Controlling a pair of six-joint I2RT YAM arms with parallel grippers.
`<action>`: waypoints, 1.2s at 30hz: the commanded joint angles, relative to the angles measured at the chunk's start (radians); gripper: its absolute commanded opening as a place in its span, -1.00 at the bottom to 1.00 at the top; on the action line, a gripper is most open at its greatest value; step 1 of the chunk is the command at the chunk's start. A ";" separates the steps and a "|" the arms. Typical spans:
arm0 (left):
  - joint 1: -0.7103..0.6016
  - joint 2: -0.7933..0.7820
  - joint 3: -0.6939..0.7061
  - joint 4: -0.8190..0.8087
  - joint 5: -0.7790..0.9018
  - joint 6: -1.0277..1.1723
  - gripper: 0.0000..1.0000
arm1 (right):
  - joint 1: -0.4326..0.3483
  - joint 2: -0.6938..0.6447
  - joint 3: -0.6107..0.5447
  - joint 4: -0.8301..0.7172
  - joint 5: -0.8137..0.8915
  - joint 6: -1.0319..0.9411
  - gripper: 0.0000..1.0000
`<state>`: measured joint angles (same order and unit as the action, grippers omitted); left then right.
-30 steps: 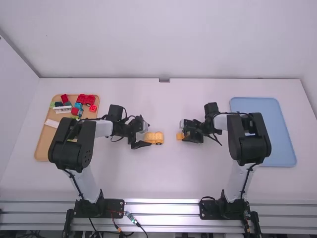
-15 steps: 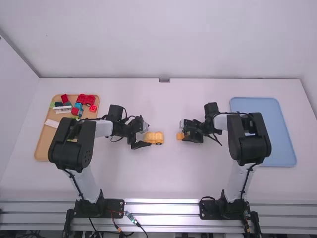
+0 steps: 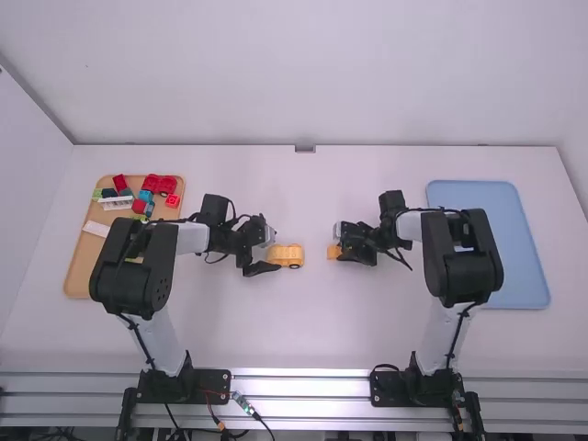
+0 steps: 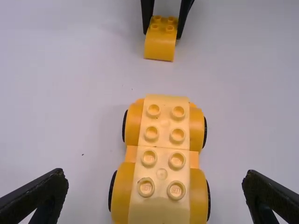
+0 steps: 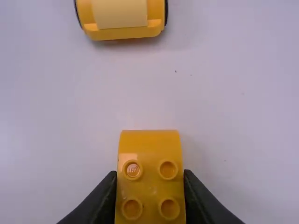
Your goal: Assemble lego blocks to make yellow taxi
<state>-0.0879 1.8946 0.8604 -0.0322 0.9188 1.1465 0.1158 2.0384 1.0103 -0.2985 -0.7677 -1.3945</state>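
Right now the yellow car [image 4: 161,161] sits on its wheels near the middle of the white table [image 3: 303,340], and we see black tyres showing past its darker yellow sides. Its pale yellow top carries two rows of studs running lengthwise, with a small round mark between some of them. Around the end of the car on the left arm's side, we have the left gripper [image 3: 273,250] with its fingers spread apart, one along each side, and a gap between each finger and the body in the left wrist view. Well apart from the other end of the car, the right gripper [image 3: 340,249] is clamped on a small yellow block [image 5: 150,172], one finger pressed to each side. This block has four studs on top and a smooth curved end that faces the car; we can't quite tell whether its underside touches the table. Farther out, on the left, we find a wooden tray [image 3: 81,266] partly under the left arm [image 3: 133,266]. It holds a red wheeled piece [image 3: 160,185], a white piece [image 3: 117,204] and several small coloured bricks. On the right lies a blue tray [image 3: 516,248], partly covered by the right arm [image 3: 467,266].
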 commanded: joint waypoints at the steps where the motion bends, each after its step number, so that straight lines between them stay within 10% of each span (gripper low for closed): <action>1: 0.002 0.011 -0.001 0.006 -0.009 -0.003 0.98 | 0.003 -0.035 0.005 0.001 -0.021 0.012 -0.50; 36: 0.002 0.077 -0.052 0.172 0.038 -0.002 0.98 | 0.190 -0.038 0.235 -0.211 -0.094 0.037 -0.63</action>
<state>-0.0879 1.9625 0.7940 0.1440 0.9119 1.1469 0.3023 2.0315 1.2289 -0.5087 -0.8337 -1.3609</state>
